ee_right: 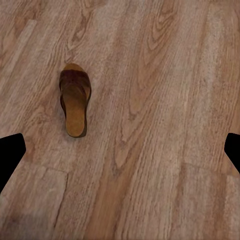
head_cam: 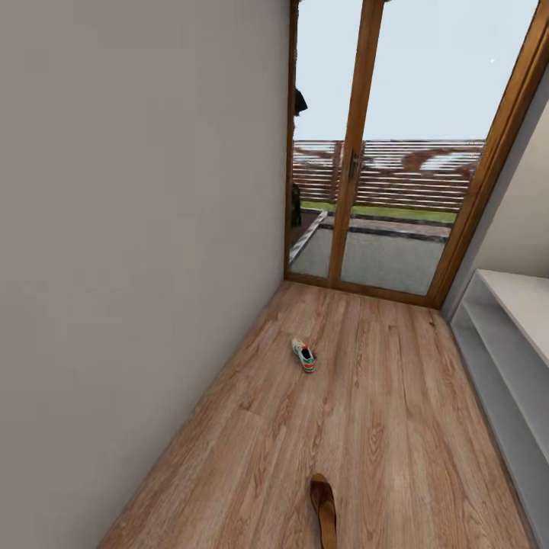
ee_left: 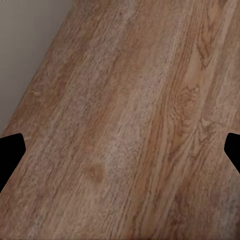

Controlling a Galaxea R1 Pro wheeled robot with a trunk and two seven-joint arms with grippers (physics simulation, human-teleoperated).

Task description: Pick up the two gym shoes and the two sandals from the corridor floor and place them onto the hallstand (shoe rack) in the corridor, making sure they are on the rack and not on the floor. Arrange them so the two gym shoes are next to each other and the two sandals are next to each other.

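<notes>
Nearest you at six o'clock lay a sandal [head_cam: 323, 509]; you needed to bring the right gripper [ee_right: 120, 145], jaws wide and empty, squarely over it.

— What colours do you have on the corridor floor [head_cam: 381, 427]?

— You're over light-brown planks with darker wood grain. Your gym shoe [head_cam: 303, 355] is white with a teal and orange-red heel.

— And the sandal [ee_right: 75, 106]?

— You see dark brown straps over a tan footbed. Your hallstand [head_cam: 507, 358] is pale grey, the wall [head_cam: 137, 229] beige-grey, the door frame [head_cam: 355, 145] warm orange-brown wood. Your fingers [ee_right: 10, 155] show black.
</notes>
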